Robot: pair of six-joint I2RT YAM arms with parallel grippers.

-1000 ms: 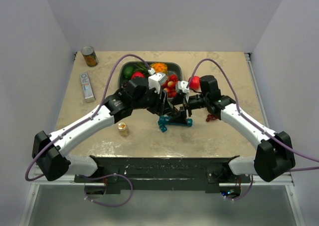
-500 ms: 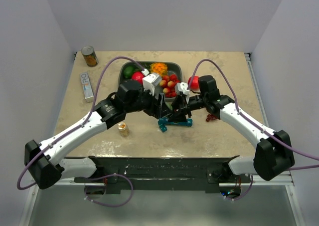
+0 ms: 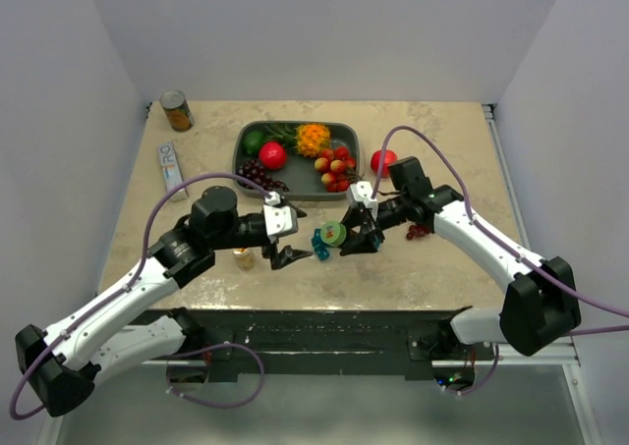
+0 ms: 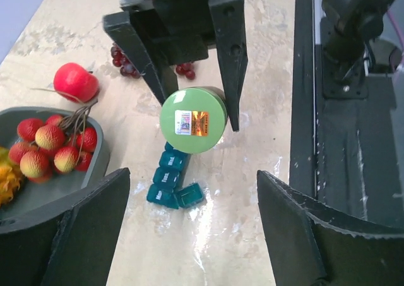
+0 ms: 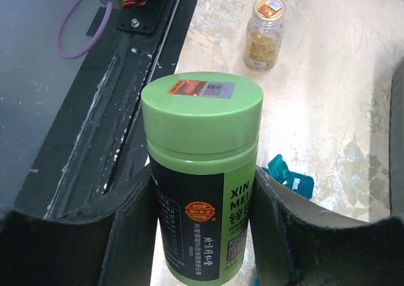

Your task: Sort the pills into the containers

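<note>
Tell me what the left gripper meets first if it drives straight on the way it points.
Probably the green-lidded bottle held by the right gripper, right ahead of the left gripper; the teal containers on the table lie beyond and lower.

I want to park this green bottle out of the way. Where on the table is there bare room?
Bare tabletop lies right of the red apple and the loose grapes, up to the table's right edge, and along the far strip between the tin can and the tray. The middle is crowded: containers, small jar and the open left gripper.
</note>
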